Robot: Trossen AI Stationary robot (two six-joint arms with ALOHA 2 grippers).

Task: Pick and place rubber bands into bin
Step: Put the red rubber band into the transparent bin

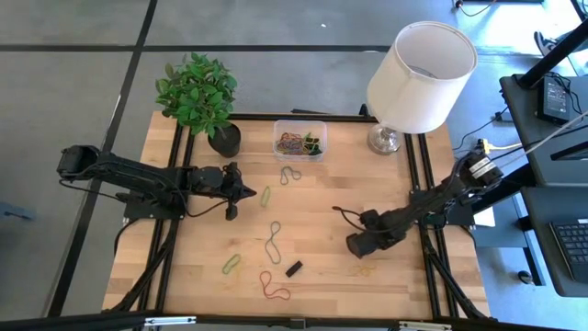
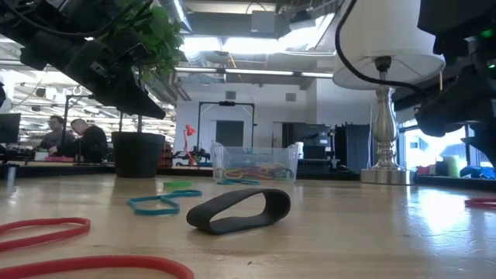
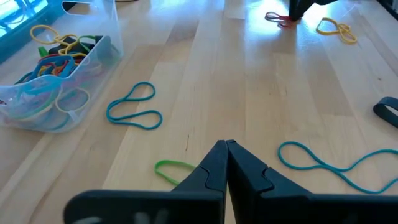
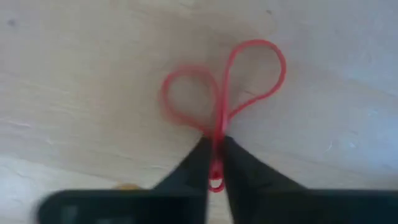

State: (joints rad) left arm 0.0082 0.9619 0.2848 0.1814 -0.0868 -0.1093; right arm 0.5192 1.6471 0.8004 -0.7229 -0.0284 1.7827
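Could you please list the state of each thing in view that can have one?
Left end effector: shut, empty, above the table by a green band.
Right end effector: shut on a red rubber band, down at the table.
Bin: open-topped, holding a heap of coloured bands.
Black band: lying loose on the table.
Lamp: upright.

The lamp (image 2: 384,85) is cut off at the top in the low view. The plant (image 2: 139,46) loses its crown there too. People (image 2: 74,139) at far desks are blurred.
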